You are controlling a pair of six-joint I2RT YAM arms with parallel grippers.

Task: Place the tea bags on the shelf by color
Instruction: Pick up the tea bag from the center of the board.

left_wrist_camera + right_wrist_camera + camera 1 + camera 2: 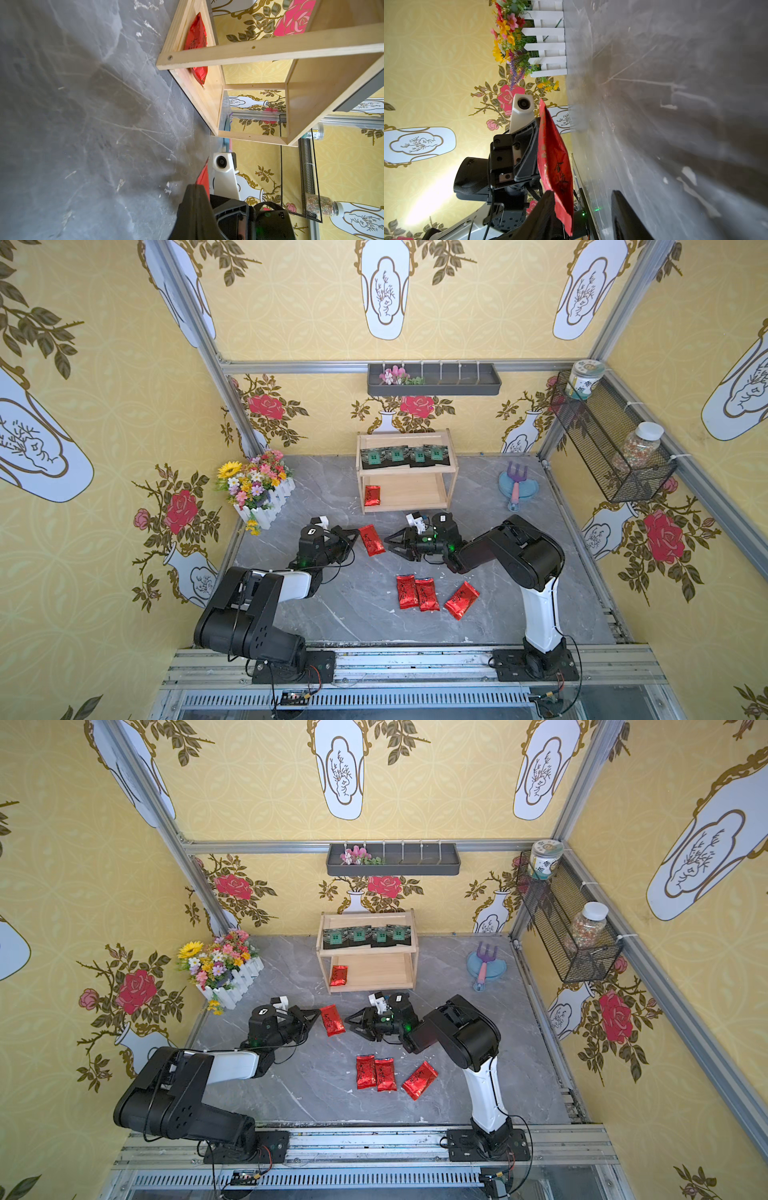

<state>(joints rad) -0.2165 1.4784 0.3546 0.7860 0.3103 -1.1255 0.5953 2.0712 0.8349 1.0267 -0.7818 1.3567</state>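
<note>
1. Left claw [354,537] clenched on a red tea bag [371,540] at its edge, before the shelf [405,472].
2. Right claw [390,544] released, just beside that bag; contact unclear.
3. Top tier: four black bags [395,456]; lower tier: one red bag [372,495]; table [332,614]: three red bags [427,594].

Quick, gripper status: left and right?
The left gripper is shut on a red tea bag.
The right gripper is open, pointed at that tea bag and holding nothing.
</note>
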